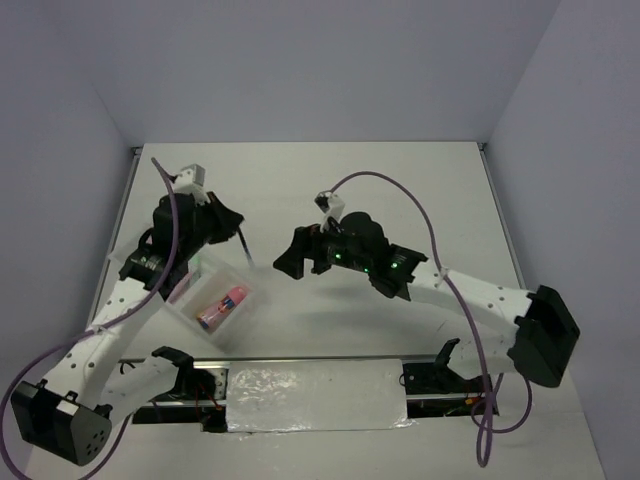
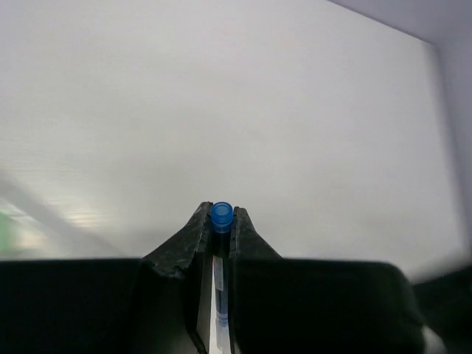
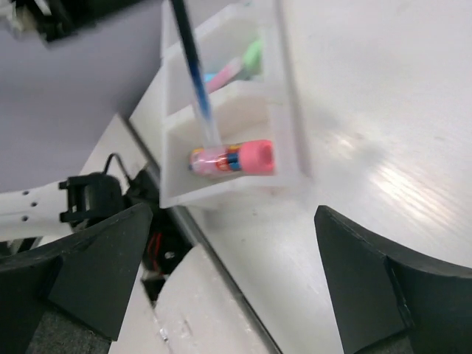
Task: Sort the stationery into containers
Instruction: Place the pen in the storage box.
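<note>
The clear tray [image 3: 291,133] sat near the front of the surface [image 1: 400,200], on the left side. A fat pink tube [image 3: 232,158] lay in its end box. Just above that box hung a thin blue pen [image 3: 193,77]. It stood steep, with its tip pointing down. The left fingers [image 2: 236,243] were shut tight on the pen, so that arm was nearer. I think the pen still had to go left and then down. Farther right, the right fingers [image 1: 292,262] were spread wide and held nothing.
</note>
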`<state>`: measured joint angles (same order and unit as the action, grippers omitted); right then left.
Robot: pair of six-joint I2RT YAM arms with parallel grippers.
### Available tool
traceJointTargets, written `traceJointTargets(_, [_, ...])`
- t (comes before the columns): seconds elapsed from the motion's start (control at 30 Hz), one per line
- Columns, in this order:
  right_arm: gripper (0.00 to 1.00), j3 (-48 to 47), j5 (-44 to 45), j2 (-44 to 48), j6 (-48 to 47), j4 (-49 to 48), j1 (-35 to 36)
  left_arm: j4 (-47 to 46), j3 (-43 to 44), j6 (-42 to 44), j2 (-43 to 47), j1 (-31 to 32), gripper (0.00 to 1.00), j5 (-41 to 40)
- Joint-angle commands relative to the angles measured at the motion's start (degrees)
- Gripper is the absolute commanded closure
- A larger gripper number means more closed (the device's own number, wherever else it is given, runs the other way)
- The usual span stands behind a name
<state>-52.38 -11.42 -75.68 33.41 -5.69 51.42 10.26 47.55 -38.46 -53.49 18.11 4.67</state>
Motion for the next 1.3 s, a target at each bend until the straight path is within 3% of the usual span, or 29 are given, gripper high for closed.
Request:
traceJointTargets(0.0, [0.0, 2.45, 13.33, 9.92, -2.64, 8.12, -1.4, 26.09, 11.06, 9.98, -6.6, -0.62, 1.0, -42.29])
traceJointTargets(0.03, [0.0, 4.37, 14.05, 13.85, -3.26, 9.2, -1.67, 29.0, 12.81, 9.46, -8.62, -1.23, 1.0, -54.2])
traceJointTargets(0.07, [0.0, 5.44, 14.58, 15.98, -3.87, 9.99, -2.54, 31.46, 15.88, 9.19, -12.47, -1.84, 1.0, -57.89])
traceJointTargets(0.23, [0.0, 9.66, 14.94, 26.8, -6.86, 15.27, -3.08, 33.78, 22.31, 10.86, -22.69, -11.66, 1.0, -66.1])
traceJointTargets(0.3, [0.0, 10.71, 14.15, 31.02, -7.39, 16.59, -3.17, 30.8, 23.02, 12.61, -26.56, -16.93, 1.0, -64.26])
traceJointTargets(0.5, [0.0, 15.73, 10.02, 37.18, -8.45, 16.07, -3.17, 26.22, 25.4, 15.77, -31.76, -23.46, 1.0, -65.49])
traceJointTargets(0.7, [0.0, 16.52, 6.85, 36.31, -10.2, 16.33, -3.25, 19.19, 25.84, 21.93, -32.55, -24.79, 1.0, -67.42])
traceJointTargets(0.8, [0.0, 16.61, 6.06, 36.48, -10.73, 16.24, -3.17, 16.55, 23.47, 22.11, -33.51, -25.14, 0.95, -68.99])
traceJointTargets(0.9, [0.0, 15.99, 6.23, 36.3, -11.08, 17.56, -3.25, 17.95, 24.86, 20.27, -35.44, -26.37, 0.98, -67.26])
traceJointTargets(1.0, [0.0, 15.73, 6.41, 37.01, -11.0, 18.17, -3.17, 16.39, 24.18, 20.35, -36.94, -26.81, 0.94, -66.02])
traceJointTargets(1.13, [0.0, 15.56, 6.06, 37.97, -10.12, 18.26, -3.26, 14.52, 23.2, 20.27, -38.26, -27.86, 0.82, -59.79])
traceJointTargets(1.27, [0.0, 14.68, 5.88, 37.89, -9.24, 18.96, -3.17, 13.65, 23.03, 20.18, -38.0, -28.3, 0.78, -56.8])
